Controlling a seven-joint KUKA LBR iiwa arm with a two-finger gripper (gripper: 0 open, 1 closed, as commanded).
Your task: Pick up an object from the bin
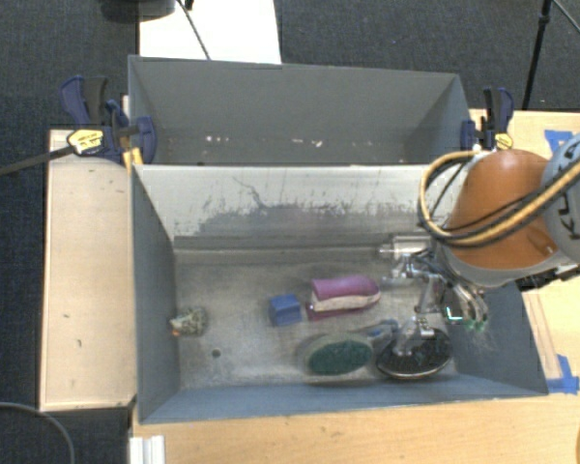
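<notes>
My gripper (pixel 421 329) reaches down at the bin's front right, just above a black round disc-like thing (pixel 412 361) by the front wall. Left of that disc lies a dark green oval pad (pixel 339 358). A small bluish piece (pixel 379 333) sits between the two. Behind them, nearer the bin's middle, lies a purple and pink oblong thing (pixel 343 294). I cannot see anything held in the gripper.
A small blue block (pixel 284 309) lies left of the purple thing. A mottled grey-brown lump (pixel 188 323) sits alone at the front left. The arm's orange cover and looped cables hang over the bin's right side.
</notes>
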